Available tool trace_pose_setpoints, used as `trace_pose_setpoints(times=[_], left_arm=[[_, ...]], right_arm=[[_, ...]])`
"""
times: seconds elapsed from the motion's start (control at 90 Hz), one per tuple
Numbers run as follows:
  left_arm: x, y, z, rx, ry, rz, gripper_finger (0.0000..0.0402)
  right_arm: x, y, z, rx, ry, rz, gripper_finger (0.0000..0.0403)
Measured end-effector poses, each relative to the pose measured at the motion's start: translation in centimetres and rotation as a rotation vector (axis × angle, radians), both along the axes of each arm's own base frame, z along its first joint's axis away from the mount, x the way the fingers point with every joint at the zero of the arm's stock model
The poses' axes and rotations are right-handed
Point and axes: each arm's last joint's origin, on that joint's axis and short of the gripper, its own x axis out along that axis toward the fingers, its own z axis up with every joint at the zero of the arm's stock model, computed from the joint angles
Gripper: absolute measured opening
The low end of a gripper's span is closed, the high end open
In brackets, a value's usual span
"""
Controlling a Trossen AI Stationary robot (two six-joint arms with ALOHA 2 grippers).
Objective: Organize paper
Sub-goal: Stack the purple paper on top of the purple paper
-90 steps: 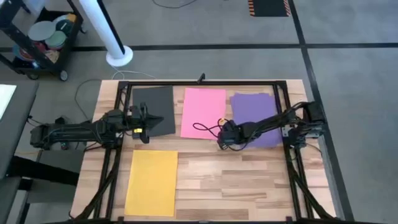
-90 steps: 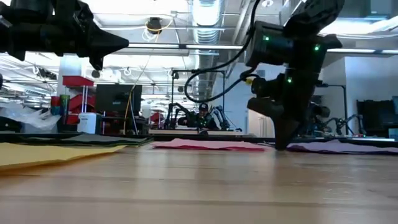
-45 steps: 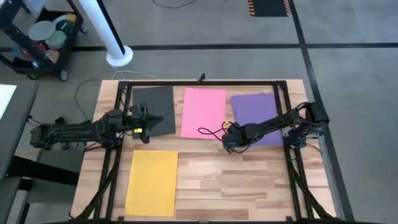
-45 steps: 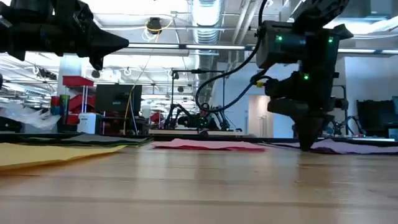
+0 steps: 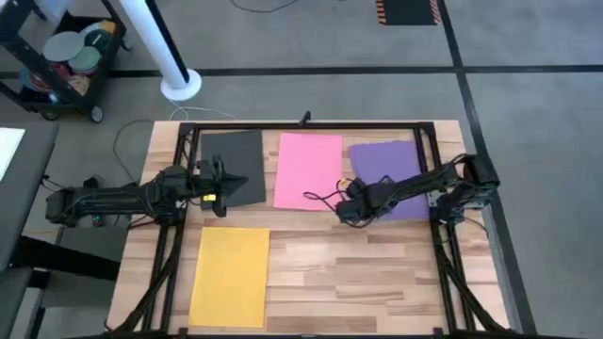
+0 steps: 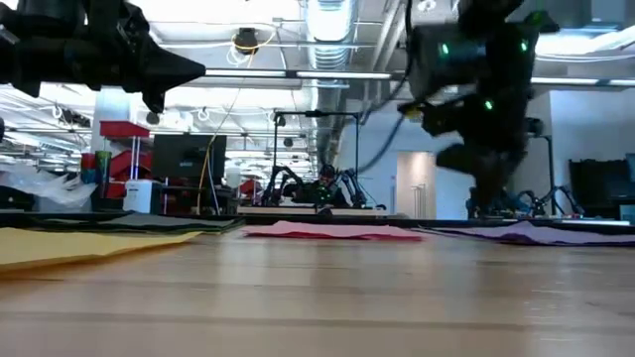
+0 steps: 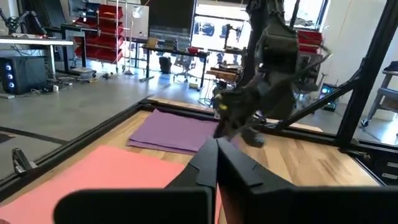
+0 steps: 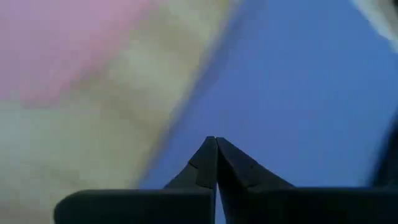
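Several paper sheets lie flat on the wooden table: black (image 5: 236, 160) at the far left, pink (image 5: 308, 168) in the far middle, purple (image 5: 384, 168) at the far right, yellow (image 5: 231, 275) at the near left. My right gripper (image 5: 349, 214) is shut and hovers a little above the purple sheet's near left corner (image 8: 298, 93), clear of it in the low view (image 6: 484, 206). My left gripper (image 5: 241, 185) is shut and held high over the black sheet's near right part, its fingers (image 7: 216, 152) pointing toward the table's right edge.
A black metal frame (image 5: 311, 125) runs around the table's edges. A dark cable loop (image 5: 320, 196) from my right arm hangs over the pink sheet's near right corner. Bare wood (image 5: 358, 273) lies to the right of the yellow sheet. A cart (image 5: 66, 61) stands off the table's far left.
My right gripper has moved toward the table's right edge, from beside the pink sheet's near right corner to the purple sheet's near left corner. Its tips were down at table level; now it has risen clear. It stayed shut.
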Motion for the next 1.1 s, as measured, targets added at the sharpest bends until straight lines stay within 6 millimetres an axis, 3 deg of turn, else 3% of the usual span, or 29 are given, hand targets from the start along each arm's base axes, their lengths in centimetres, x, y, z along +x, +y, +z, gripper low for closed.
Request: trace_pose_setpoints(times=[0.289, 0.667, 0.889, 1.1], left_arm=[[0.0, 0.0, 0.0, -0.001, 0.003, 0.0, 0.0], [0.0, 0.0, 0.0, -0.001, 0.003, 0.005, 0.0], [0.0, 0.0, 0.0, -0.001, 0.004, 0.005, 0.0], [0.0, 0.0, 0.0, -0.001, 0.005, 0.005, 0.0]], right_arm=[[-2.0, -2.3, -3.8, 0.078, -0.034, -0.072, 0.0], [-1.7, -3.7, -4.3, 0.055, -0.213, -0.29, 0.0], [-1.3, -3.9, -3.7, 0.017, -0.218, -0.293, 0.0], [0.0, -4.0, -0.2, -0.069, -0.281, -0.232, 0.0]])
